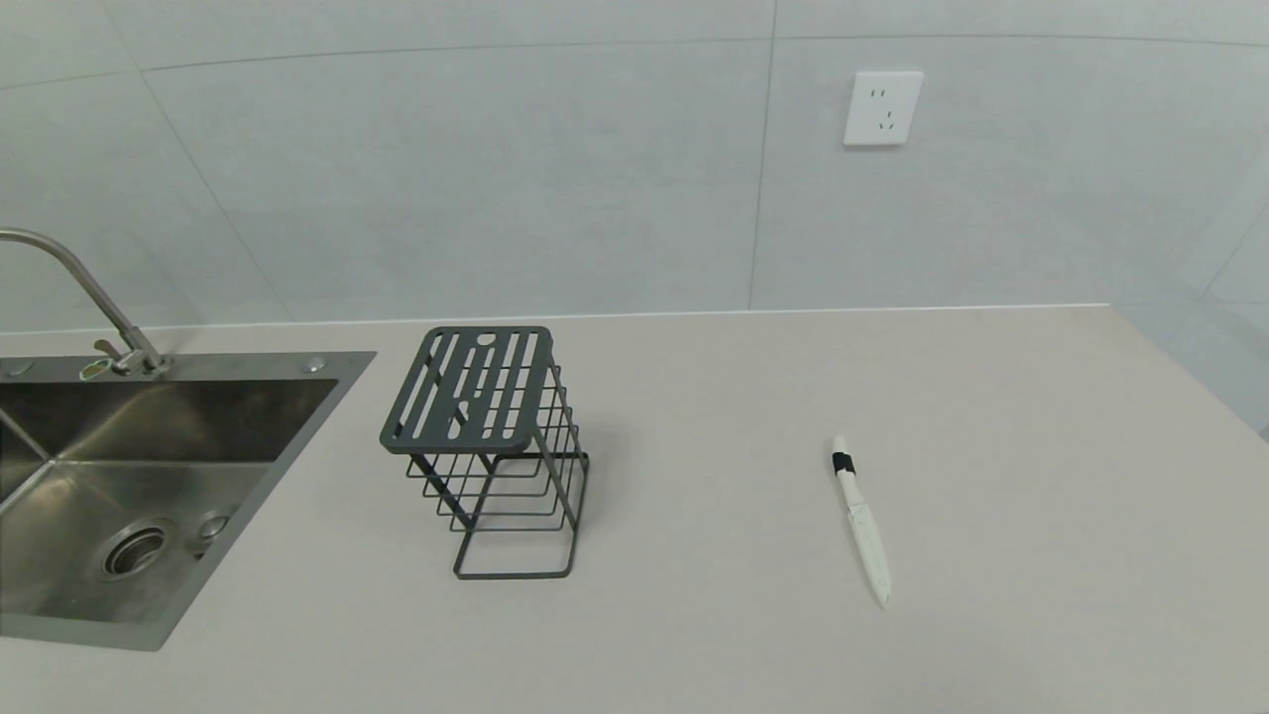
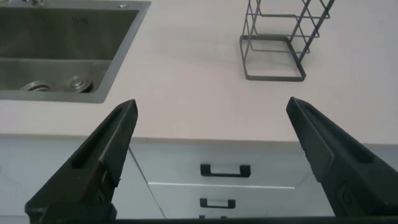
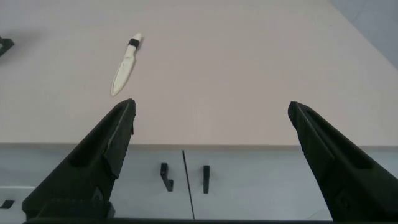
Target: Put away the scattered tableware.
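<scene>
Right gripper (image 3: 211,104): hanging just off the near edge of the pale beige countertop (image 1: 694,516), jaws spread wide, holding nothing. Left gripper (image 2: 211,106): likewise parted and empty, facing the dark grey wire rack with slotted top (image 1: 466,389).

Step, as I am judging it: reaching for the slim cream-white knife with black band (image 1: 861,516). I am planning to come down from above, fingers set across its narrow width near the band, closing low since it is lying flat.

Knife (image 3: 126,65): lying well right of the rack, band toward the far end, point tapering toward the near edge.
</scene>
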Robot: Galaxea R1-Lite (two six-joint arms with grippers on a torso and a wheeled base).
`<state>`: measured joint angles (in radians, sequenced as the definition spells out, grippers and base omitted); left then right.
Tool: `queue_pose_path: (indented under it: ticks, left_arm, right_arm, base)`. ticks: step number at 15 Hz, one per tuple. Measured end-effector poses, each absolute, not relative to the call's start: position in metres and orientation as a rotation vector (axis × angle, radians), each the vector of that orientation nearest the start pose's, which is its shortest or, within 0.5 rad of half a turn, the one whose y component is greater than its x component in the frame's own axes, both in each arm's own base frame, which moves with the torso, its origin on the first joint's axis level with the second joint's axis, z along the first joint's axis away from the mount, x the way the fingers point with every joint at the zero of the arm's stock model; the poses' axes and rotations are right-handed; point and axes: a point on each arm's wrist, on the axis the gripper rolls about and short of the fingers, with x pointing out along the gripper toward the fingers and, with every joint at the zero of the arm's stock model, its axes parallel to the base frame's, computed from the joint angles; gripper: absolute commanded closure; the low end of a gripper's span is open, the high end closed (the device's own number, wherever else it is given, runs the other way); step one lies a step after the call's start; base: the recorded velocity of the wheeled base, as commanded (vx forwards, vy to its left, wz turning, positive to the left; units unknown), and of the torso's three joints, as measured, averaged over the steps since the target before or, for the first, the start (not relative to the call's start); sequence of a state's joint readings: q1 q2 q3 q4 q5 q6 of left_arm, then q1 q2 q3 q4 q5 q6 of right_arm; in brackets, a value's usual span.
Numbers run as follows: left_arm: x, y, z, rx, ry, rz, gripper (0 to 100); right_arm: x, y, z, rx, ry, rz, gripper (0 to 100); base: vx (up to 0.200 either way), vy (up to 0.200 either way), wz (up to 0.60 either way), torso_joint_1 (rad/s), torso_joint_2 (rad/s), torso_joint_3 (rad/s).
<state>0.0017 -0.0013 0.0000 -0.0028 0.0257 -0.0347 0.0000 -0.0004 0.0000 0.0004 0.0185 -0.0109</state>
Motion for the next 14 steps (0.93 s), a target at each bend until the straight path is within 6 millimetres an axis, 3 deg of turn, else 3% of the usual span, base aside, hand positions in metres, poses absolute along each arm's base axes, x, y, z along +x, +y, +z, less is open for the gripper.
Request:
queue_pose_path:
  ticks: [3, 12, 14]
  left_arm:
    - [-0.023, 0.001, 0.076, -0.034, -0.004, 0.028, 0]
    - [-0.023, 0.001, 0.076, -0.034, -0.005, 0.028, 0]
    - [-0.023, 0.0, 0.076, -0.032, -0.004, 0.026, 0]
  right_arm:
    - [-0.023, 0.0, 0.075, -0.025, 0.0, 0.019, 0]
    - [-0.023, 0.002, 0.077, -0.046, -0.013, 0.075, 0]
    - [-0.024, 0.002, 0.087, -0.05, -0.12, 0.094, 0]
  base:
    - [0.0, 0.0, 0.0, 0.116, -0.02, 0.102]
    - [0.0, 0.0, 0.0, 0.0, 0.0, 0.0]
    - [0.0, 0.0, 0.0, 0.0, 0.0, 0.0]
